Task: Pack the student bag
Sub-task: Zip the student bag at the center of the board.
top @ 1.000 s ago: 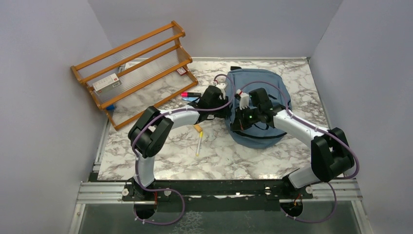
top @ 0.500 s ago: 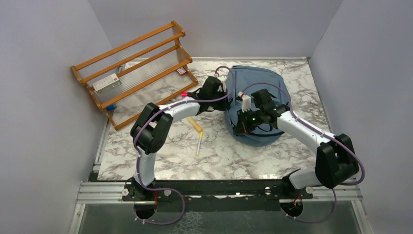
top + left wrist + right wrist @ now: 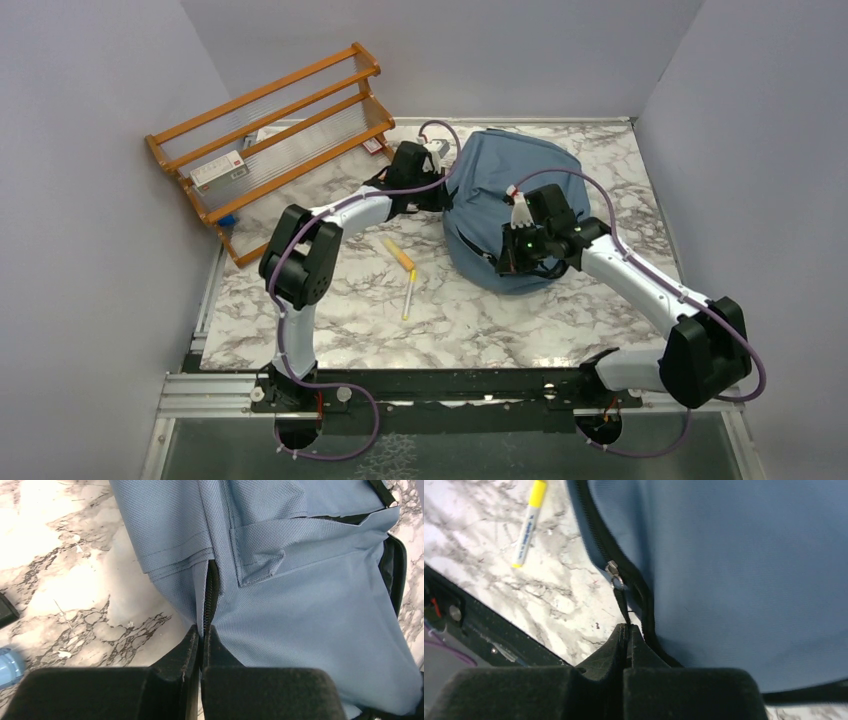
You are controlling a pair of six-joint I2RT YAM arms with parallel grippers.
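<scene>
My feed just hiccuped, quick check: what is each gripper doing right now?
Left gripper: closed, pinching the student bag fabric at its zipper.
Right gripper: closed on the black zipper pull.

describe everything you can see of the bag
The bag is a soft, rounded dusty-blue woven-fabric backpack lying on the marble table, toward its far right. A black zipper runs along its edge, with a metal slider and black pull. The right hand is shut on that pull; the left hand pinches its edge at a zipper seam.
</scene>
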